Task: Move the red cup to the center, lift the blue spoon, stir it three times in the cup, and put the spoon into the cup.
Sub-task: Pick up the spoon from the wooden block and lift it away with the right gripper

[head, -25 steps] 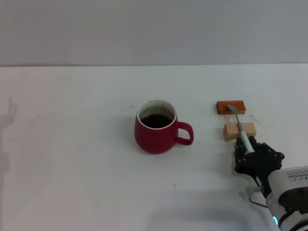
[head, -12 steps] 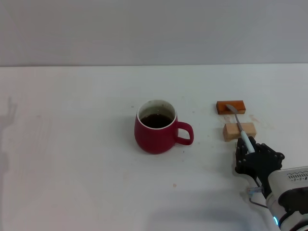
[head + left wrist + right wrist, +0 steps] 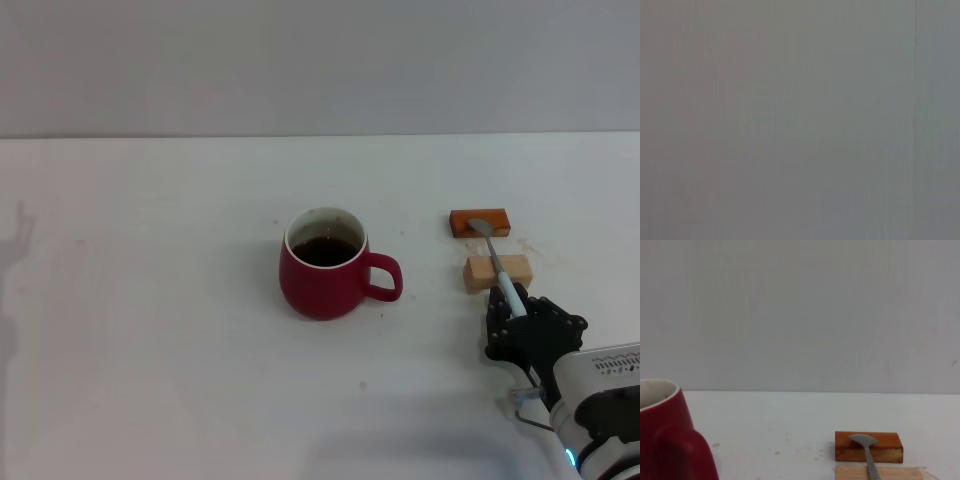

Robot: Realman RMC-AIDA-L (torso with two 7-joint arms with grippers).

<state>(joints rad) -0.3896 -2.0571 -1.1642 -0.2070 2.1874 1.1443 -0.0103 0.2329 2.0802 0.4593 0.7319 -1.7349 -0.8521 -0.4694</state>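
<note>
The red cup [image 3: 322,275] stands upright at the middle of the white table with dark liquid inside, its handle toward my right arm. It also shows in the right wrist view [image 3: 665,440]. The blue spoon [image 3: 497,262] lies across two small blocks, its grey bowl over the orange-brown one. Its bowl and neck show in the right wrist view [image 3: 867,452]. My right gripper [image 3: 518,322] is at the spoon's near end, its black fingers closed around the pale-blue handle tip. My left gripper is out of view; its wrist view shows only plain grey.
An orange-brown block [image 3: 462,222] and a pale wooden block [image 3: 517,270] sit to the right of the cup, under the spoon. They also show in the right wrist view, the orange-brown block [image 3: 890,447] and the pale one [image 3: 850,474]. White tabletop [image 3: 150,300] stretches to the left.
The spoon's bowl has shifted slightly on the orange-brown block. The right gripper has barely moved. The cup has not moved.
</note>
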